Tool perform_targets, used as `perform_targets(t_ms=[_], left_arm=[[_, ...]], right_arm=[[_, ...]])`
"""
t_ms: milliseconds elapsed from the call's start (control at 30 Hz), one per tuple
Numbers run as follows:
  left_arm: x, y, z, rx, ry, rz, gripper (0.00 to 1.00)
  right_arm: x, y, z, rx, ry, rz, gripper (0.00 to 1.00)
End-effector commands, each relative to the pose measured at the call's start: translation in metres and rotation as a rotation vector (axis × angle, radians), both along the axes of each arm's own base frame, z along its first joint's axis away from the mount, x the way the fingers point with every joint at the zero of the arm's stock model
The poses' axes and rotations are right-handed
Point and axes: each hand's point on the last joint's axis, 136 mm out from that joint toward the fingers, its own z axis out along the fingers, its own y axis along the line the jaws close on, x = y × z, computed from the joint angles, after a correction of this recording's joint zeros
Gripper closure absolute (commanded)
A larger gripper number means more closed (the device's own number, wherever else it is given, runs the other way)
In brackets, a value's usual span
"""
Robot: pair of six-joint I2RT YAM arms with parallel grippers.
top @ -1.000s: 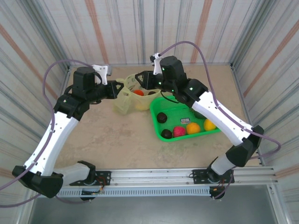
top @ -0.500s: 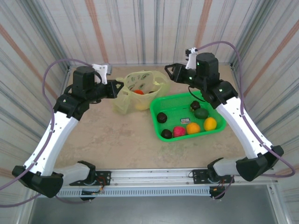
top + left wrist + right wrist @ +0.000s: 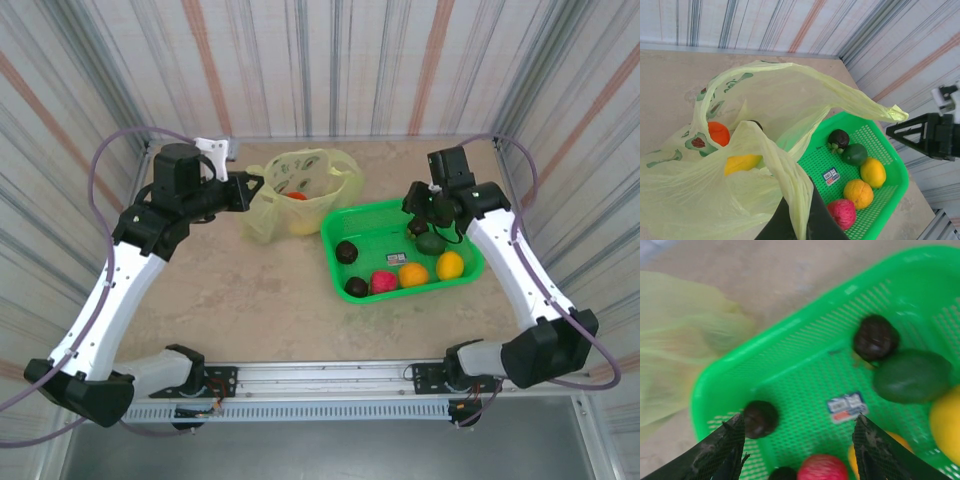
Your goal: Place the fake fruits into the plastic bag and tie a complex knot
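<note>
The plastic bag [image 3: 300, 185] stands open at the back of the table, pale yellow-green with avocado prints. My left gripper [image 3: 250, 190] is shut on its near rim and holds the mouth up; in the left wrist view the film [image 3: 790, 175] runs down between the gripper's [image 3: 799, 220] black jaws. Inside the bag lie an orange fruit [image 3: 718, 133], a yellow one [image 3: 742, 163] and a dark one [image 3: 756, 122]. My right gripper [image 3: 420, 205] hovers open over the green basket [image 3: 340, 225], nothing between its fingers [image 3: 720, 450]. Below it are a dark fruit [image 3: 760, 418], a mangosteen-like one [image 3: 876, 337], a green one [image 3: 912, 376] and a pink one [image 3: 822, 467].
The green basket's rim [image 3: 790, 325] sits right of the bag, almost touching it. It also holds an orange fruit [image 3: 413, 274] and a yellow one [image 3: 450, 265]. Striped walls close in the table on three sides. Bare tabletop [image 3: 240, 290] lies in front of the bag.
My right arm has swung from over the bag's mouth rightward and down to above the basket, and its jaws have spread wider. The left arm and the bag have stayed put.
</note>
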Motion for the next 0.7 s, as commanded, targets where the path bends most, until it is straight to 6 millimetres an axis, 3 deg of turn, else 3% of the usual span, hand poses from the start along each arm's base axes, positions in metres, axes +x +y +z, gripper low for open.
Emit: perform_targets(t_ms=[0,300,467,667], left_arm=[[-0.003,-0.006,0.010,-0.036,-0.035,-0.024,1.00],[-0.004,-0.008,0.015,-0.040,-0.057,-0.036,1.00],[-0.007,-0.010,0.017,-0.019,-0.072,-0.044,1.00],[-0.008,-0.012,0.017,-0.002,-0.080,-0.047,1.00]], right_arm=[[-0.017,-0.031,-0.041,-0.024,0.171,-0.159,0.40],[-0.023,-0.051,-0.083,0.156,0.271,-0.591,0.39],[-0.023,-0.071,-0.083,0.118,0.252,-0.837,0.34],[-0.013,-0.077,-0.091,0.173,0.203,-0.969,0.24]])
